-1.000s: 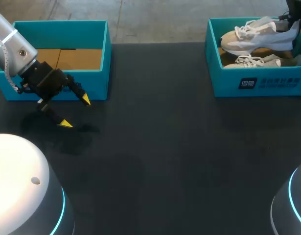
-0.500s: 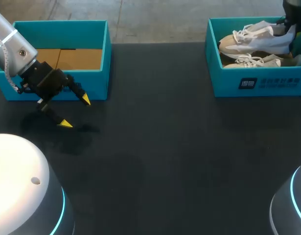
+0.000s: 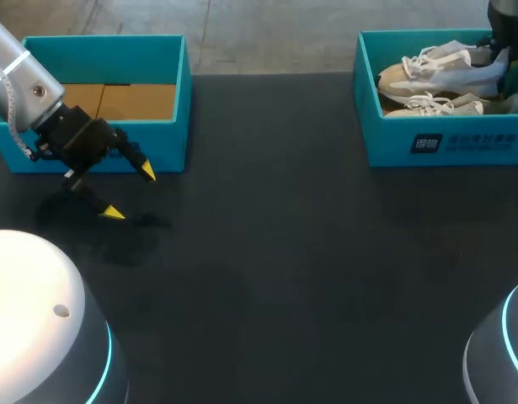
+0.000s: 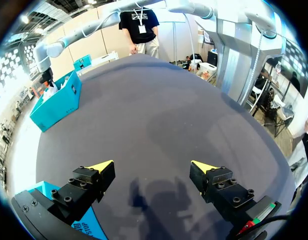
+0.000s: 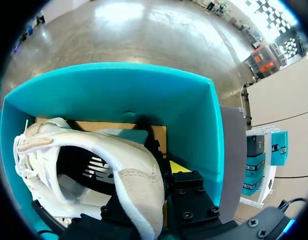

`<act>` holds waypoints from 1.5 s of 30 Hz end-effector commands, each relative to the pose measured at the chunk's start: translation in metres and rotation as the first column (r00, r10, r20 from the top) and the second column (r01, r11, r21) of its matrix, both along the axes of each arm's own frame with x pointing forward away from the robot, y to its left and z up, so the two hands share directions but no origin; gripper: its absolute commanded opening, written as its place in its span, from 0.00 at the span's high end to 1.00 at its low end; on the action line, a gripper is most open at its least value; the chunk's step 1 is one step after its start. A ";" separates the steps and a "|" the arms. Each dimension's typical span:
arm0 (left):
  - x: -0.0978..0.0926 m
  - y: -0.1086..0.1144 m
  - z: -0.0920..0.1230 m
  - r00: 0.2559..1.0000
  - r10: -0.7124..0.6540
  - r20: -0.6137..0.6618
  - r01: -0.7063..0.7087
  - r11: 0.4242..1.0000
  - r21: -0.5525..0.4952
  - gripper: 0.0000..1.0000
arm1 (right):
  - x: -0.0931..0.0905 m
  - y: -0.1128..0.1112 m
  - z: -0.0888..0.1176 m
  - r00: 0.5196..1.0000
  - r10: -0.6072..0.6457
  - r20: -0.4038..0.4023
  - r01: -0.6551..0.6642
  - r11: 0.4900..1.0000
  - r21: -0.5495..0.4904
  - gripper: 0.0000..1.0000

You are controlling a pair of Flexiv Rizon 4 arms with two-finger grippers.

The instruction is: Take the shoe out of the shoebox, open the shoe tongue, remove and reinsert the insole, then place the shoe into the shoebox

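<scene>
Bright, diffuse overhead light on a dark matte table (image 3: 309,252). Soft shadows fall beneath and between the left fingers (image 4: 100,166). A darker shadow marks the shoebox (image 5: 118,95) wall ahead of the right fingers (image 5: 179,166).

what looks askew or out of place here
The upper shoe in the right shoebox sits tilted, its heel held up by the right gripper, lying over the second shoe. Nothing looks spilled or damaged.
</scene>
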State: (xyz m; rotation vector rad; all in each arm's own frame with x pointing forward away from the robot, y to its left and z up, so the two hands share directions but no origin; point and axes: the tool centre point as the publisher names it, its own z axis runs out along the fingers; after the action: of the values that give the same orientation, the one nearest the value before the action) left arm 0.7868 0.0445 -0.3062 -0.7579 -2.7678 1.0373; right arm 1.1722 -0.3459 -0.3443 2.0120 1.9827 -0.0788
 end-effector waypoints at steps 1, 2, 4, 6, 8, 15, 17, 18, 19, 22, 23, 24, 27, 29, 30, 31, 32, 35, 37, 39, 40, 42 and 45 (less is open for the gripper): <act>0.000 0.000 0.000 1.000 -0.002 0.000 0.002 1.000 0.004 0.00 | 0.006 0.000 -0.008 1.000 -0.002 -0.016 0.002 1.000 -0.003 1.00; 0.000 0.000 0.000 1.000 -0.002 0.000 0.002 1.000 0.004 0.00 | 0.006 0.000 -0.010 1.000 -0.001 -0.018 0.001 1.000 0.002 1.00; 0.000 0.000 0.000 1.000 -0.002 0.000 0.002 1.000 0.004 0.00 | 0.006 -0.001 -0.014 1.000 -0.003 -0.023 0.003 1.000 0.002 1.00; 0.000 0.000 0.000 1.000 -0.002 0.000 0.002 1.000 0.004 0.00 | 0.006 -0.001 -0.017 1.000 -0.005 -0.026 0.005 1.000 0.007 1.00; 0.000 0.000 0.000 1.000 -0.002 0.000 0.002 1.000 0.004 0.00 | 0.006 -0.002 -0.020 0.999 -0.009 -0.036 0.009 1.000 0.000 1.00; 0.000 0.000 0.000 1.000 -0.002 0.000 0.002 1.000 0.004 0.00 | 0.008 -0.004 -0.033 0.998 -0.017 -0.059 0.017 1.000 0.003 1.00; 0.000 0.000 0.000 1.000 -0.002 0.000 0.002 1.000 0.004 0.00 | 0.009 -0.003 -0.035 0.998 -0.016 -0.064 0.016 1.000 0.011 1.00; 0.000 0.000 0.000 1.000 -0.002 0.000 0.002 1.000 0.004 0.00 | 0.009 -0.002 -0.036 0.998 -0.015 -0.066 0.016 1.000 0.016 1.00; 0.000 0.000 0.000 1.000 -0.002 0.000 0.002 1.000 0.004 0.00 | 0.010 -0.002 -0.037 0.998 -0.015 -0.067 0.017 1.000 0.018 1.00; 0.000 0.000 0.000 1.000 -0.002 0.000 0.002 1.000 0.004 0.00 | 0.010 -0.002 -0.038 0.997 -0.019 -0.070 0.021 0.999 0.028 1.00; 0.000 0.000 0.000 1.000 -0.002 0.000 0.002 1.000 0.004 0.00 | 0.010 -0.002 -0.038 0.997 -0.020 -0.070 0.022 0.999 0.031 1.00; 0.000 0.000 0.000 1.000 -0.002 0.000 0.002 1.000 0.004 0.00 | 0.009 -0.002 -0.039 0.997 -0.020 -0.069 0.023 0.999 0.038 1.00; 0.000 0.000 0.000 1.000 -0.002 0.000 0.002 1.000 0.004 0.00 | 0.009 -0.003 -0.040 0.997 -0.018 -0.069 0.022 0.998 0.054 1.00; 0.000 0.000 0.000 1.000 -0.002 0.000 0.002 1.000 0.004 0.00 | 0.009 -0.003 -0.041 0.997 -0.018 -0.070 0.022 0.998 0.058 1.00; 0.000 0.000 0.000 1.000 -0.002 0.000 0.002 1.000 0.004 0.00 | 0.009 -0.003 -0.041 0.997 -0.017 -0.070 0.022 0.998 0.060 1.00; 0.000 0.000 0.000 1.000 -0.002 0.000 0.002 1.000 0.004 0.00 | 0.009 -0.003 -0.041 0.997 -0.017 -0.070 0.022 0.998 0.062 1.00; 0.000 0.000 0.000 1.000 -0.002 0.000 0.002 1.000 0.004 0.00 | 0.009 -0.002 -0.041 0.997 -0.018 -0.070 0.022 0.998 0.062 1.00; 0.000 0.000 0.000 1.000 -0.002 0.000 0.002 1.000 0.004 0.00 | 0.008 -0.002 -0.040 0.998 -0.018 -0.068 0.022 0.997 0.067 1.00; 0.000 0.000 0.000 1.000 -0.002 0.000 0.002 1.000 0.004 0.00 | 0.008 -0.001 -0.040 0.998 -0.017 -0.069 0.022 0.997 0.071 1.00; 0.000 0.000 0.000 1.000 -0.002 0.000 0.002 1.000 0.004 0.00 | 0.007 -0.001 -0.038 0.998 -0.017 -0.069 0.022 0.997 0.074 1.00; 0.000 0.000 0.000 1.000 -0.002 0.000 0.002 1.000 0.004 0.00 | 0.006 -0.001 -0.038 0.998 -0.017 -0.068 0.022 0.997 0.074 0.98; 0.000 0.000 0.000 1.000 -0.002 0.000 0.002 1.000 0.004 0.00 | 0.006 0.000 -0.037 0.998 -0.017 -0.065 0.022 0.997 0.075 0.92; 0.000 0.000 0.000 1.000 -0.002 0.000 0.002 1.000 0.004 0.00 | 0.005 0.000 -0.036 0.998 -0.017 -0.063 0.022 0.997 0.075 0.85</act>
State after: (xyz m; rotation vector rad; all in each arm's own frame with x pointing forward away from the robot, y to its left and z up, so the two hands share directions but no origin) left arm 0.7869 0.0445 -0.3062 -0.7579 -2.7678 1.0373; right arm 1.1753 -0.3460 -0.3821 2.0972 2.0329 -0.0674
